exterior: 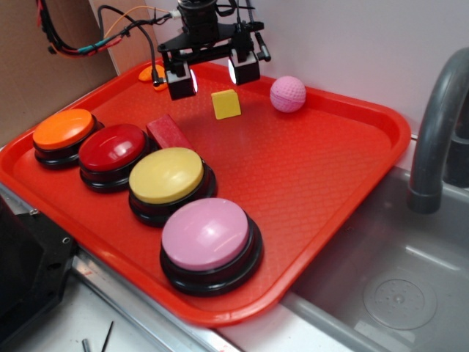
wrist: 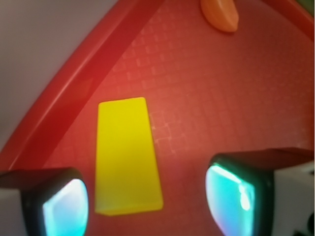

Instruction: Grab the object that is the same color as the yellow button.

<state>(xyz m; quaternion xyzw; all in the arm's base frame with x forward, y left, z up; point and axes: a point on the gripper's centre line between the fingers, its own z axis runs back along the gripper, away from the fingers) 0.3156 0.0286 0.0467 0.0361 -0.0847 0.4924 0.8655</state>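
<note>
A small yellow block [exterior: 226,104] lies on the red tray [exterior: 315,176] near its far edge. My gripper [exterior: 213,75] hovers above it, open, its two glowing fingers spread to either side and a little nearer the back wall. In the wrist view the yellow block [wrist: 127,156] lies below, between the fingers and closer to the left one, touching neither; the gripper [wrist: 147,204] holds nothing. The yellow button [exterior: 166,177], a dome on a black base, sits toward the tray's front left.
An orange button [exterior: 64,130], a red button [exterior: 113,149] and a pink button [exterior: 206,235] share the row. A red block [exterior: 168,132] lies behind them. A pink ball [exterior: 288,94] and an orange crescent [exterior: 152,72] sit near the back rim. Sink and faucet [exterior: 436,125] stand right.
</note>
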